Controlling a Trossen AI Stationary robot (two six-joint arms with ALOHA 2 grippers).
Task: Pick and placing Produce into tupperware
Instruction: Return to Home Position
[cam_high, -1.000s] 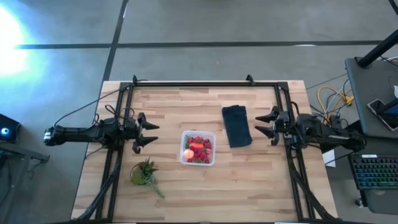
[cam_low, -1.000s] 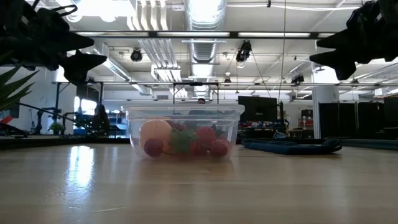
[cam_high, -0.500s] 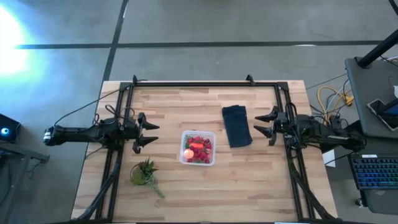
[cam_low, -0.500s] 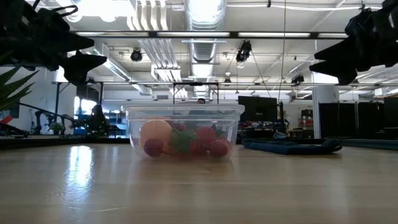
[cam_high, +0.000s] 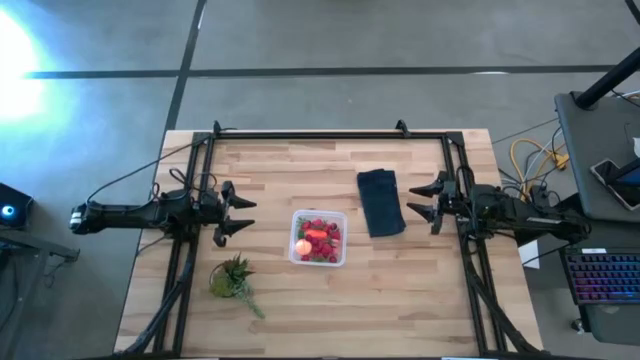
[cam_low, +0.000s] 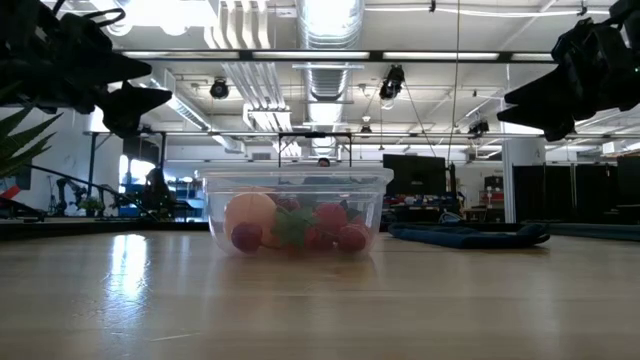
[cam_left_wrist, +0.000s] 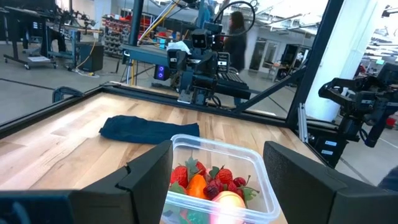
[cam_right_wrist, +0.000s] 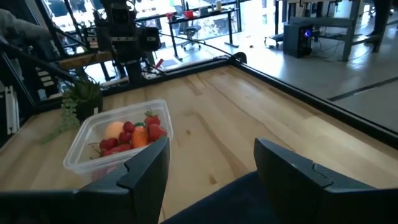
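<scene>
Right gripper (cam_high: 412, 201) has shifted slightly; left gripper (cam_high: 248, 214) unmoved. Both hang at the table's (cam_high: 400, 290) sides, fingers spread and empty, clear of the central tupperware (cam_high: 319, 212). It holds the produce (cam_high: 318, 240); packing appears finished.

Both arms look like the same build: a dark, near-black jointed left arm (cam_high: 140, 213) at the left edge of the top-down shot, and its twin right arm (cam_high: 520, 215) at the right edge. Each ends in a two-pronged black claw, the left gripper (cam_high: 245, 213) and the right gripper (cam_high: 412, 199). Up close, the left one's fingers (cam_left_wrist: 149, 180) are chunky matte-black wedges with flat angled faces (the right one's fingers (cam_right_wrist: 146, 171) look identical). A thin black cable (cam_high: 140, 172) loops off the left arm toward the upper left.
</scene>
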